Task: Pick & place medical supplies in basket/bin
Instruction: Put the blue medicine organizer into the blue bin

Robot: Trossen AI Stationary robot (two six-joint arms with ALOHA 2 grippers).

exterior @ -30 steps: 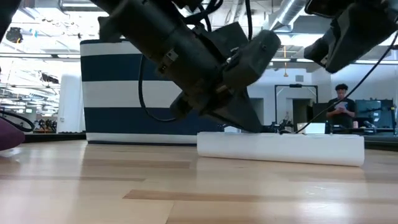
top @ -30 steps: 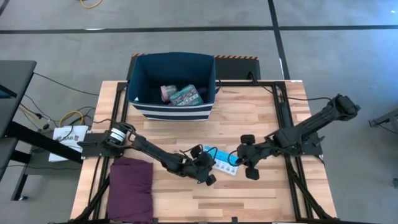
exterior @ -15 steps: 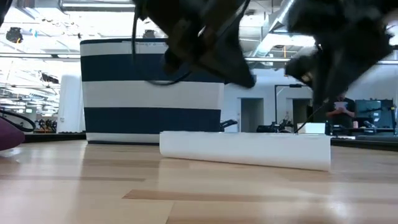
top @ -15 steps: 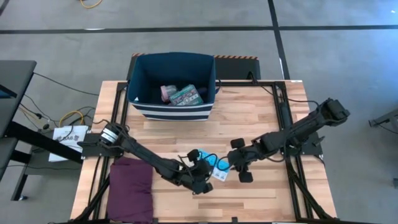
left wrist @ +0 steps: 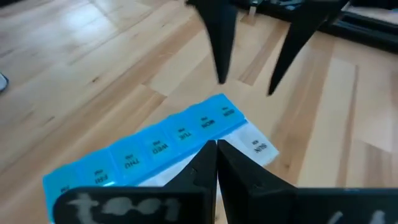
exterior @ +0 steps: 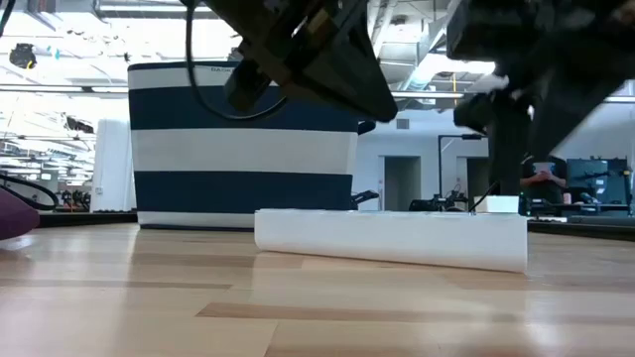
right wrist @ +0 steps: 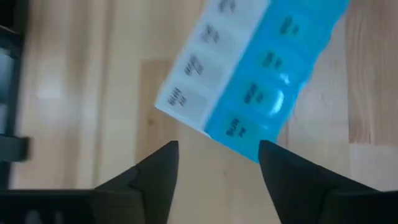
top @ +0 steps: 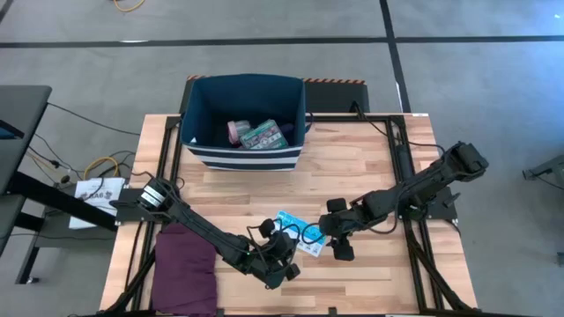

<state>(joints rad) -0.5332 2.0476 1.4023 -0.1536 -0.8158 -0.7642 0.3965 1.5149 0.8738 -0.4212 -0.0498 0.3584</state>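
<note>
While the blue-white pill strip point(top: 297, 233) lies flat on the worktop point(top: 352, 167), well apart from the navy bin point(top: 245, 158), the left gripper point(top: 280, 267) sits just beside it with jaws pressed together. The right gripper point(top: 337, 239) stands at the strip's opposite end, jaws spread; contact appears absent.
</note>
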